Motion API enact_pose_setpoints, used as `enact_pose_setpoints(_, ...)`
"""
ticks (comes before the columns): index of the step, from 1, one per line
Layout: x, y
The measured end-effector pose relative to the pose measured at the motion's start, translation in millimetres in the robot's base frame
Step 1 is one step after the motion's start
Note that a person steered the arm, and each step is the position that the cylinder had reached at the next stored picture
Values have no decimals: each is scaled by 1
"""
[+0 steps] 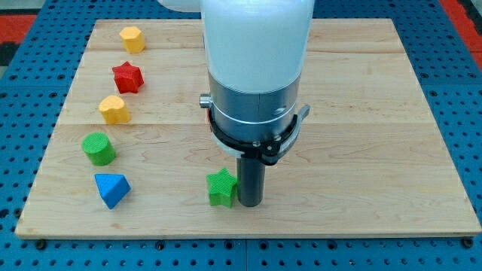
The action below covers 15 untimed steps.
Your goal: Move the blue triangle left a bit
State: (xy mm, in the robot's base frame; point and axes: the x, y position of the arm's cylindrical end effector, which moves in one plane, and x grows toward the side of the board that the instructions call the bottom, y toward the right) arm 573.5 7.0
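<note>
The blue triangle (111, 189) lies near the lower left corner of the wooden board (376, 113). My tip (249, 203) is down near the view's bottom centre, well to the right of the blue triangle. It stands right beside a green star (221, 187), touching or almost touching that star's right side. The big white and grey arm body rises above the tip and hides the board behind it.
A column of blocks runs down the left side: a yellow hexagon-like block (132, 38), a red star (127, 77), a yellow block (114, 109) and a green cylinder (98, 148) just above the blue triangle. A small red bit (203, 114) peeks out at the arm's left edge.
</note>
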Motion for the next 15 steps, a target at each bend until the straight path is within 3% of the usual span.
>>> enact_pose_setpoints(4, 44, -35)
enact_pose_setpoints(6, 25, -119)
enact_pose_setpoints(10, 20, -220)
enact_pose_setpoints(12, 27, -153)
enact_pose_setpoints(15, 5, -184)
